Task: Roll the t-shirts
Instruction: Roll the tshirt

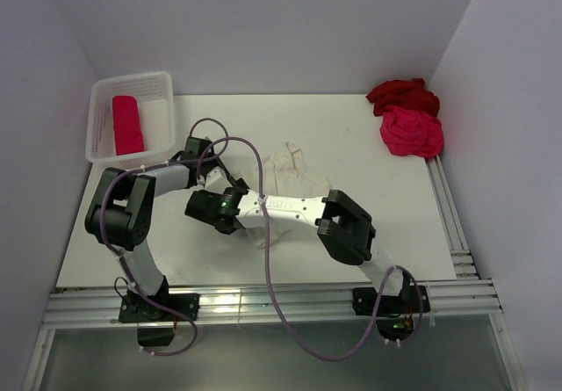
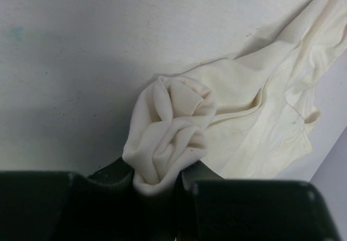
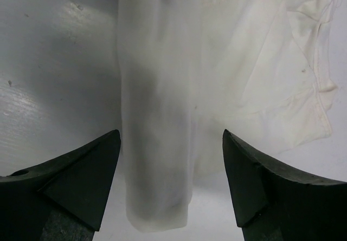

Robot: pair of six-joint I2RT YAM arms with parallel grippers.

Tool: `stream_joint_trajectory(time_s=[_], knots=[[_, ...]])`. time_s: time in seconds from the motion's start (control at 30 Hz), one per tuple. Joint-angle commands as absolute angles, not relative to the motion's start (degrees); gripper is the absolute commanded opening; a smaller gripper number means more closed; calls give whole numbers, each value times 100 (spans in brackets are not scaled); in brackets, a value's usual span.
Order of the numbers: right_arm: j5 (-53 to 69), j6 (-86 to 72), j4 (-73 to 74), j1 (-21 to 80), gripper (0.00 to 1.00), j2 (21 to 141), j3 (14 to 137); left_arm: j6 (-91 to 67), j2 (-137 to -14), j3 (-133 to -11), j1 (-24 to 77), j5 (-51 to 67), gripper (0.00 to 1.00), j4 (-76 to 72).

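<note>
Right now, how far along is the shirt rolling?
Done: one pink-red roll sits in the basket. In hand: the left gripper pinches a bunched end of the cream shirt; the right gripper hangs open over it. To do: the dark red shirt and hot pink shirt, heaped far right.

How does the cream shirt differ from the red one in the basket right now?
The cream shirt lies loose and crumpled on the table; the red shirt sits in the white basket. The cream shirt is only bunched at one end; the red shirt is a tight cylinder. The left gripper pinches the cream shirt's bunched end; nothing touches the red shirt. Both are soft cloth.
</note>
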State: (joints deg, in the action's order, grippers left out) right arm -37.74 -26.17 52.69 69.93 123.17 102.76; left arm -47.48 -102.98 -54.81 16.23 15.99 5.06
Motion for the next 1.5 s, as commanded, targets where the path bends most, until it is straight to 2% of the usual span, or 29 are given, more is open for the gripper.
stream_joint_trajectory(time_s=[0.0,0.7,1.13,1.2,1.37,1.4,1.47], knots=[[-3832,-2285,4623,7260,82,12585,10546,-4649,-10521,-5520,1749,1362,14,932],[-4772,-2101,2936,7339,76,12841,9326,-4834,-10538,-5625,1758,1714,15,1151],[-5537,-2180,3217,7146,74,13017,9150,-4895,-10538,-5511,1758,1740,14,1090],[-5598,-2171,3208,7119,72,13025,9114,-4887,-10564,-5528,1749,1749,14,1099],[-5827,-2390,3506,7040,57,13140,9167,-4922,-10564,-5537,1758,1749,14,1081],[-5853,-2443,3576,7023,45,13140,9167,-4931,-10564,-5537,1758,1749,14,1081],[-5810,-2583,3638,6970,37,13122,9167,-4939,-10556,-5528,1758,1749,14,1055]])
